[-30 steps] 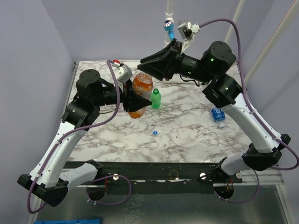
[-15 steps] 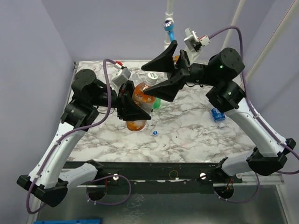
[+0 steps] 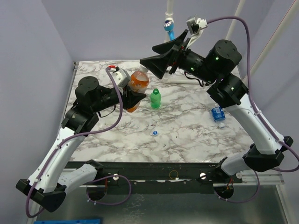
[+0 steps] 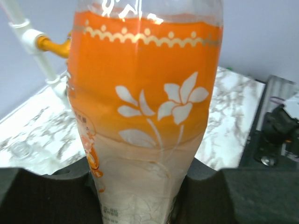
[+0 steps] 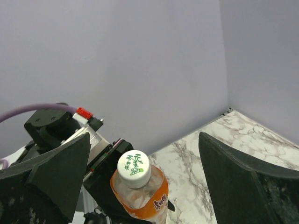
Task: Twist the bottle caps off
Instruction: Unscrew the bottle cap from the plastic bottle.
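Left fingers [image 4: 42, 196]: clamped on the lower body of the orange bottle [image 4: 145, 93], one pad on each side.
Right fingers [image 5: 51, 177]: spread wide, holding nothing.
Cap [image 5: 133, 168]: white and printed, seated on the neck, below the gap between the right fingers and touching neither.
Handling: probably light, thin plastic with a slick label. It could dent or spin, so pinch the cap's rim.
Contents: the label hides any liquid.
Others: green bottle [image 3: 155, 98] upright just beyond the left fingers, on the worktop [image 3: 187, 130].
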